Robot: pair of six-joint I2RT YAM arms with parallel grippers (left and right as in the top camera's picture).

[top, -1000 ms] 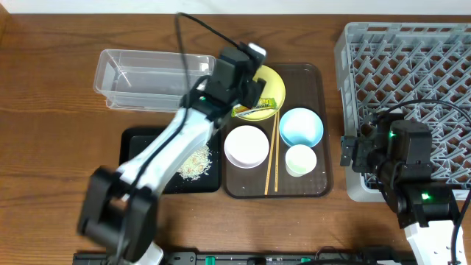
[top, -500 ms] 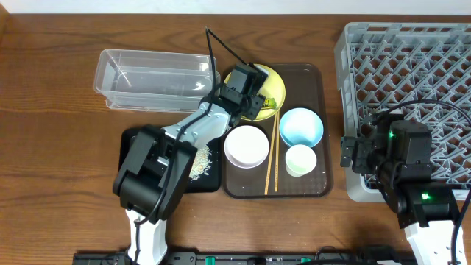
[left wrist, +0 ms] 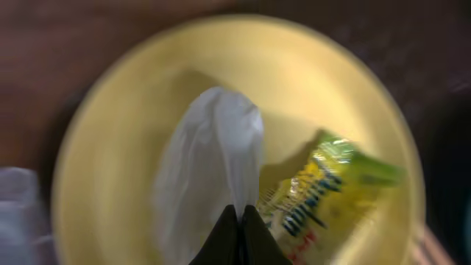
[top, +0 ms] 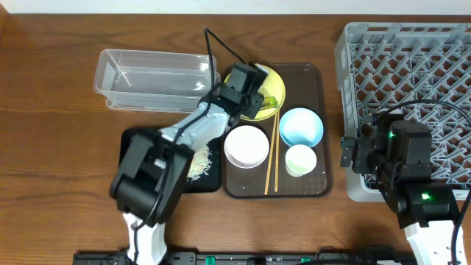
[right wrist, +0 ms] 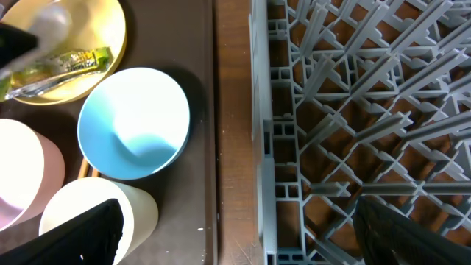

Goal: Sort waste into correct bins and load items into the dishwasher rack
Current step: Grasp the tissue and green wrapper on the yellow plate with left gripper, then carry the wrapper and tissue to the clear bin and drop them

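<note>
Far left on the wooden bench sits one clear tub, glossy, rectangular and thin-walled. Below it is one flat black tray with a raised rim, holding a crumbly whitish heap of rice scraps.

Next, the left claw is down over the one round yellow plate. Its dark tips are pressed together with no gap showing, right at the lower end of a soft white paper scrap. The wrist view is too blurred to say whether the paper is pinched. A crinkled, shiny green-and-yellow wrapper lies just beside the tips, on the same plate.

On the opaque brown serving tray I count two bowls and one cup. There's a smooth white bowl, a light blue bowl and a small white cup. Two thin wooden chopsticks lie between the white bowl and the cup.

Far right stands the grey plastic rack, all open lattice. The right claw hangs at its near left edge, fingers spread wide, gripping nothing.
</note>
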